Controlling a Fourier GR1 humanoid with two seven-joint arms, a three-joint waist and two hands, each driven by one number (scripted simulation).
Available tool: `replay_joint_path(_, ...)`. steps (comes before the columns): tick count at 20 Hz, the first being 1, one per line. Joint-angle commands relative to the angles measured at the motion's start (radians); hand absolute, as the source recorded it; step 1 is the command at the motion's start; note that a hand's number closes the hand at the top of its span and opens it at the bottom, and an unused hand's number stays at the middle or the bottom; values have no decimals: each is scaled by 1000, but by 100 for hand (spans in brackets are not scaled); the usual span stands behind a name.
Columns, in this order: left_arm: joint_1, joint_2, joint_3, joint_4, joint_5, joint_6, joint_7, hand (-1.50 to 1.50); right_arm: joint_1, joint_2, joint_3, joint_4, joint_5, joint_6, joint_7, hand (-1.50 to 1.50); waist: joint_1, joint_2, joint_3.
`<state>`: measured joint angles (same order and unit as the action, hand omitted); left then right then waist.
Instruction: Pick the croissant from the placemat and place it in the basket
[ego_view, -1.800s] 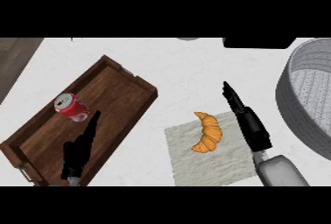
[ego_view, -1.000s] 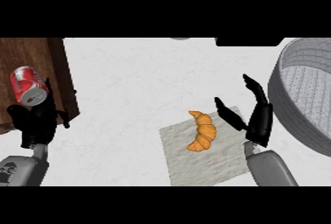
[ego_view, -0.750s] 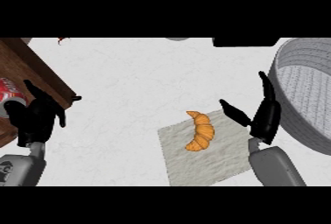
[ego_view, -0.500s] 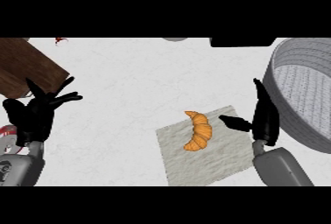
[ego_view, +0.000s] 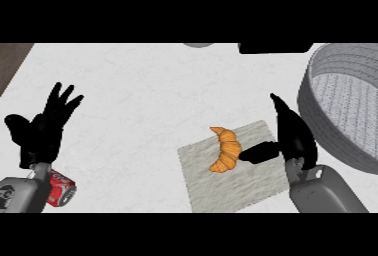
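A red can (ego_view: 61, 187) is seen by the counter's (ego_view: 162, 85) near left edge under the spread left hand (ego_view: 40, 131), the croissant (ego_view: 226, 154) lies lengthwise near-to-far on the placemat (ego_view: 240, 175), just beside the open right hand's (ego_view: 294, 136) thumb, and the basket (ego_view: 347, 100) occupies the far right.

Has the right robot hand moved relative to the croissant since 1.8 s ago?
Yes. The right robot hand has opened its thumb toward the croissant on the placemat.

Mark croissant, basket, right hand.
croissant (ego_view: 226, 156), head view, middle of its body
basket (ego_view: 313, 94), head view, left rim
right hand (ego_view: 293, 136), head view, back of the palm
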<state>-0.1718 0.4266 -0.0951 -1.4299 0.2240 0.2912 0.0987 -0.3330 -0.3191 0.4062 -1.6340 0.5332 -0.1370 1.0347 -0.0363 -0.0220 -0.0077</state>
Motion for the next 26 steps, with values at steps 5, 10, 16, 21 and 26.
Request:
replay_joint_path(5, -56, 19, 40, 17, 8, -40, 33, 0, 48, -5, 0, -418, 38, 162, 377, -150, 12, 16, 6)
replay_joint_path(10, 37, 11, 49, -59, 6, -74, 19, 0, 175, 63, 13, -391, 140, 84, 244, -150, 33, 19, 8)
replay_joint_path(16, 16, -37, 61, -27, -33, -72, -2, 0, 226, 164, 31, -300, 205, 59, 133, -150, 35, 21, 8)
replay_joint_path(21, -19, -99, 45, -45, -105, -45, 48, 0, 244, 228, 20, -187, 303, -22, -18, -150, 36, 22, 8)
replay_joint_path(26, -44, -86, 116, 47, -104, -110, -20, 0, 248, 279, 27, -115, 385, -51, -50, -150, 35, 22, 8)
